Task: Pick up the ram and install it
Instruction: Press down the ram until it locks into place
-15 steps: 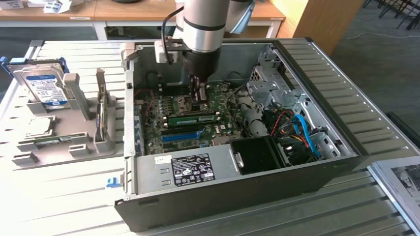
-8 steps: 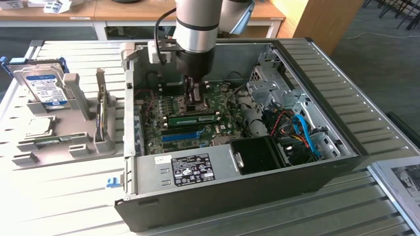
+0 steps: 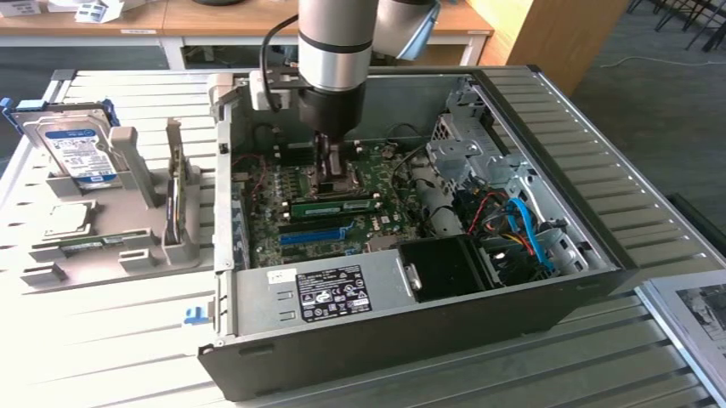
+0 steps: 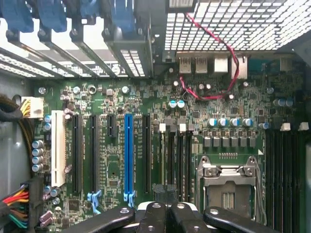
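The wrist view looks onto a green motherboard (image 4: 160,145) with a blue expansion slot (image 4: 128,155), a white slot (image 4: 58,148) and black slots between them. An empty CPU socket (image 4: 228,187) sits beside black memory slots (image 4: 286,179). A red cable (image 4: 228,63) loops near the rear ports. The gripper (image 4: 167,216) has its black jaws closed together.

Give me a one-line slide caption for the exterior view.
Robot arm's shut gripper lowered inside the open computer case, just behind the green ram on the motherboard.
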